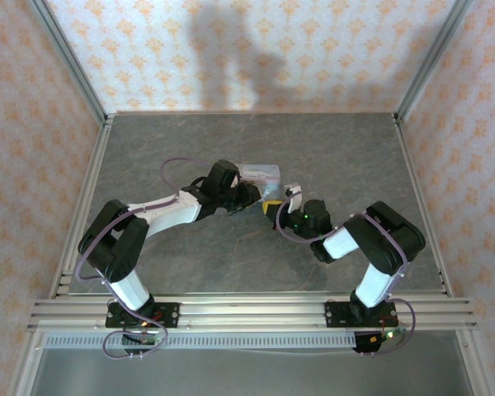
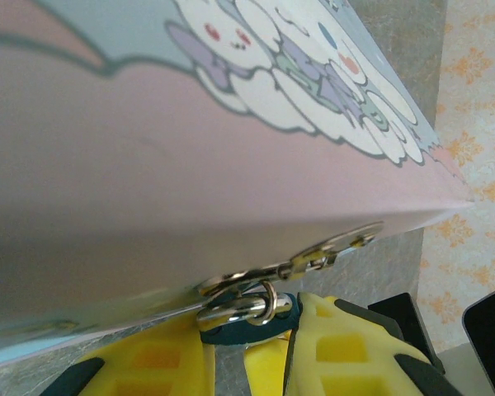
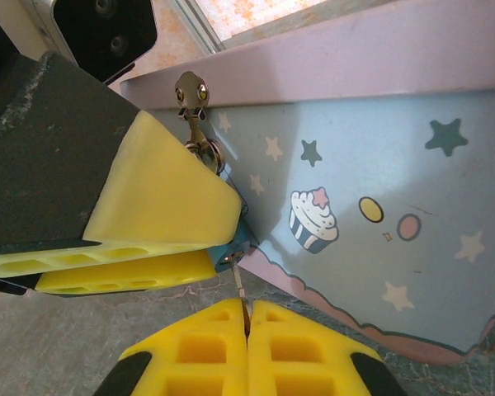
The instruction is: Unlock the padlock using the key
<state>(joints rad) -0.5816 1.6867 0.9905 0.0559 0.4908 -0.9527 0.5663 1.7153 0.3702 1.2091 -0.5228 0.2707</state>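
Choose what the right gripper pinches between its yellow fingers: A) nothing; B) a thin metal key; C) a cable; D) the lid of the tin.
B: in the right wrist view the right gripper is shut on the key, a thin metal sliver pointing up at the teal padlock.

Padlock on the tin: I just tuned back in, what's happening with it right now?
The left gripper has its fingers clamped on the teal padlock, which hangs by its shackle from the hasp of the tin. The right gripper, shut, pinches the thin key and points it up at the padlock's underside. Whether the tip has entered the keyhole cannot be told.
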